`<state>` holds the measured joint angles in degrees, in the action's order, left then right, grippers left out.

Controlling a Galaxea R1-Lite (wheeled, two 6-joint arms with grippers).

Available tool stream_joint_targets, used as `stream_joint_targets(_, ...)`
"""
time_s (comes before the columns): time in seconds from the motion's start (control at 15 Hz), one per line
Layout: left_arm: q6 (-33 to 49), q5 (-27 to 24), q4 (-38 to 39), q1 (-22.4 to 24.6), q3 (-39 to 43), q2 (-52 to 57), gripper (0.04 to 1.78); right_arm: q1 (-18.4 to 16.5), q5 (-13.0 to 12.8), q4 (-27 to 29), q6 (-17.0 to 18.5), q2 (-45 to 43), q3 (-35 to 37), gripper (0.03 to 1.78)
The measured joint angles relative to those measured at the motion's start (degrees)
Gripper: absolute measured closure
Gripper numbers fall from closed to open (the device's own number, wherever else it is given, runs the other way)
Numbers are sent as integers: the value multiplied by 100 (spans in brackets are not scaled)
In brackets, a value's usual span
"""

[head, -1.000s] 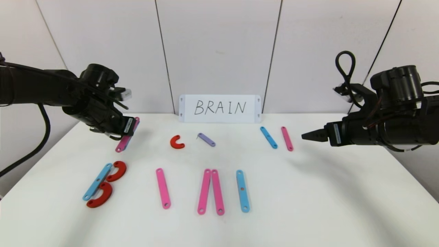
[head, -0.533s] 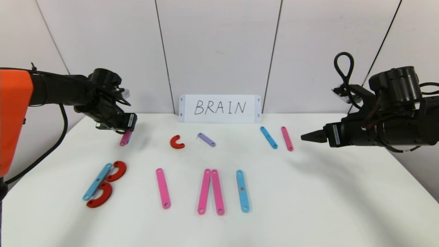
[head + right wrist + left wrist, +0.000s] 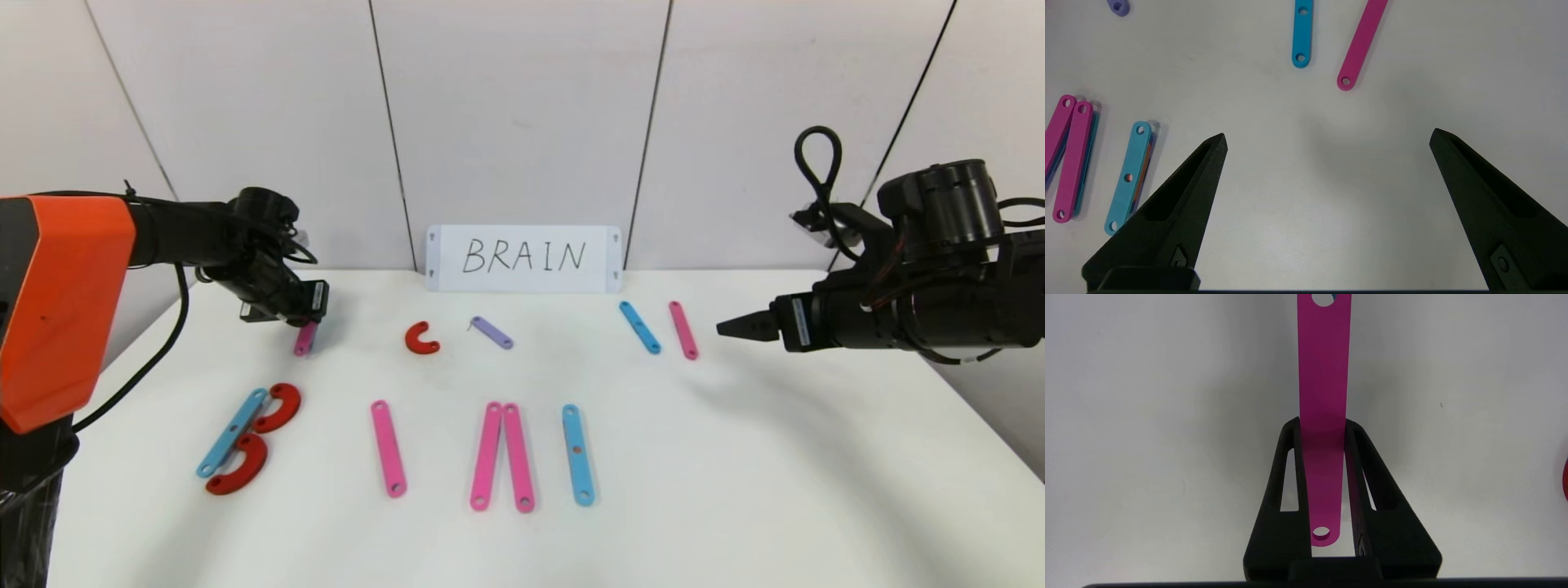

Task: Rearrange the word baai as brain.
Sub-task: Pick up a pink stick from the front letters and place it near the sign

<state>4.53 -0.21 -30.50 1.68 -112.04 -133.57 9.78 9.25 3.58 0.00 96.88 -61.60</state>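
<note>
Pink strip (image 3: 1323, 396) is hanging clenched in your left gripper (image 3: 309, 314), lowered towards the table to be set down; right gripper (image 3: 1327, 139) is waiting released.

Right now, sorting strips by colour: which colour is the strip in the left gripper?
Pink strip, clearest in the left wrist view.

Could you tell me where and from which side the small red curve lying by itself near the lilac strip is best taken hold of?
Probably across the middle of the small red curve, coming straight down from above. It lies flat on the table, so only its thin edges offer purchase, and the arc's mid-section is a narrow band the fingers can straddle. The open right end effector is free; the left end effector holds a pink strip.
</note>
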Motion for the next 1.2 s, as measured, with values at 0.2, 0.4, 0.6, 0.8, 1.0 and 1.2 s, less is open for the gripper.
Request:
stream_joint_targets(0.2, 30, 2, -65, 7, -39, -59, 150, 2, -9, 0, -5, 12, 6, 8)
stream_joint_targets(0.4, 34, -1, -67, 5, -46, -69, 132, 4, -11, 0, -21, 26, 13, 8)
stream_joint_targets(0.6, 34, -1, -63, 5, -50, -72, 89, 6, -9, -1, -21, 28, 17, 8)
stream_joint_targets(0.8, 34, -4, -69, 5, -89, -68, 41, 2, -9, -1, -18, 28, 17, 8)
stream_joint_targets(1.0, 39, -4, -76, 5, -96, -39, 13, 13, -9, 0, -11, 33, 17, 8)
stream_joint_targets(1.2, 221, 2, -117, -6, 0, 94, 7, 20, -9, -1, -7, 30, 17, 8)
